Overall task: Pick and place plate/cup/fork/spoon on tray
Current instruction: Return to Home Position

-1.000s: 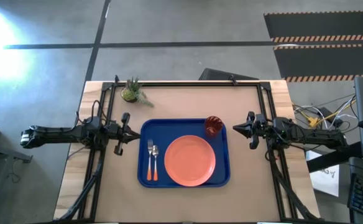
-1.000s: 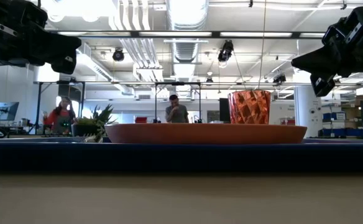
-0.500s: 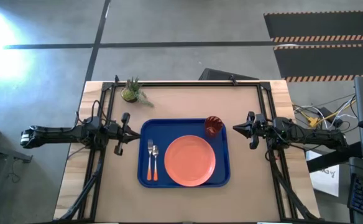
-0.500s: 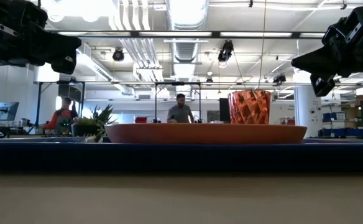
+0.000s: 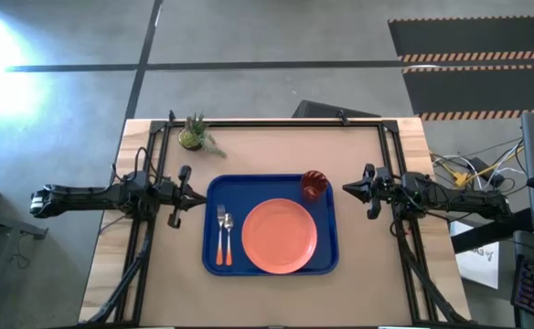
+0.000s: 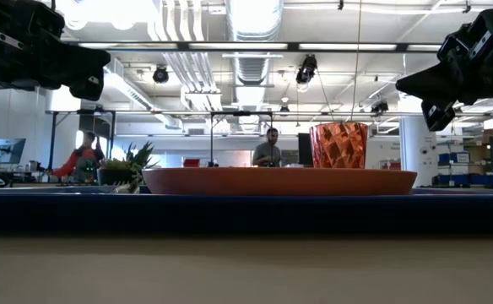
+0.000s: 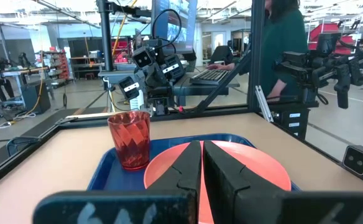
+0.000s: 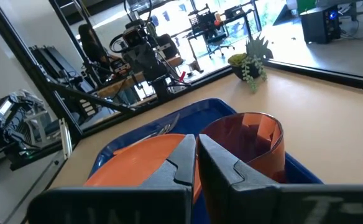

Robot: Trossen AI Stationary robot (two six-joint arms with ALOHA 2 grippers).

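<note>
From above, the large rectangular bright blue plastic tray (image 5: 214,194) lies at the middle of the light wooden table (image 5: 276,146), carrying the large round flat salmon-pink plate (image 5: 280,236) at its centre, the small dark red patterned cup (image 5: 314,184) in its far right corner, and the orange-handled fork (image 5: 219,236) and orange-handled spoon (image 5: 228,238) side by side along its left edge. A small green potted plant (image 5: 194,133) stands near the table's far left corner. The left hand (image 5: 197,196) waits just off the tray's left edge and the right hand (image 5: 347,189) just off its right edge, both pinched together and holding nothing. The level view hides the fork and spoon behind the tray's rim (image 6: 246,211) but shows the plate (image 6: 279,181) resting flat, the cup (image 6: 339,145) upright behind it, both hands raised above the table, and two people in the room beyond. The left wrist view shows its own fingers (image 7: 188,168) pressed together, pointing across plate and cup toward the right arm, with a person in a dark green top standing past the table. The right wrist view shows its own fingers (image 8: 184,158) likewise closed, with the cup (image 8: 250,146) nearest, the utensils' metal heads (image 8: 164,129) past the plate, and the plant (image 8: 250,61) at the table's edge.
</note>
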